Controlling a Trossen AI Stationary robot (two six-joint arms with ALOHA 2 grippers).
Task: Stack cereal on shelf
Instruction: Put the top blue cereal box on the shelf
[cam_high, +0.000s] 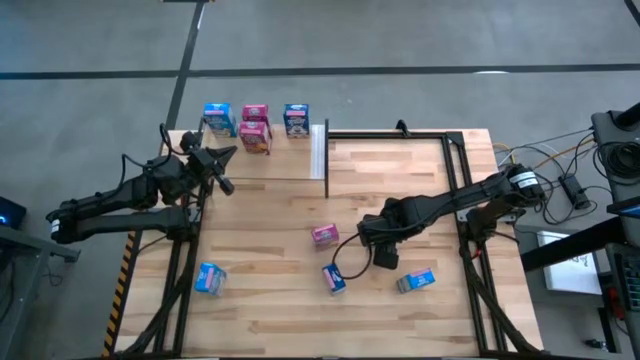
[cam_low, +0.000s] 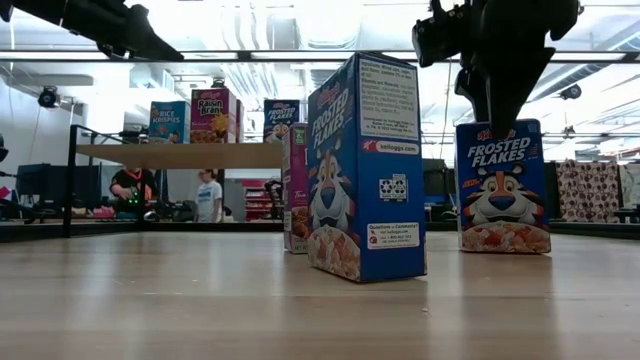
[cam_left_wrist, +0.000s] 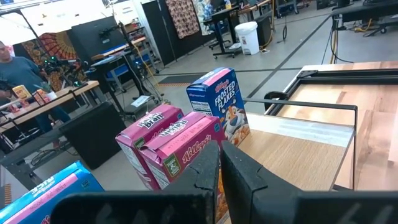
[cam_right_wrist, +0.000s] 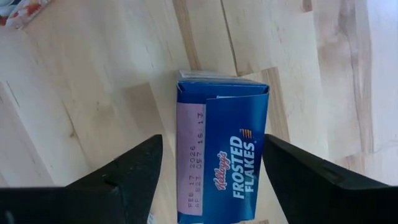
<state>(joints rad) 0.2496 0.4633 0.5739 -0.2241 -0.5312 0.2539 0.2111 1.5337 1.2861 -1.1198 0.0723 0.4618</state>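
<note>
Honestly, you're lined up fine: right gripper (cam_right_wrist: 211, 180) hangs wide open straddling the blue box (cam_right_wrist: 222, 149) standing mid-table, not gripping yet. It's probably light, thin cardboard, so pinch the flat side panels near the top and go gentle or it'll dent. Left gripper (cam_left_wrist: 221, 165) sits shut and empty by the shelf (cam_high: 290, 165).
</note>
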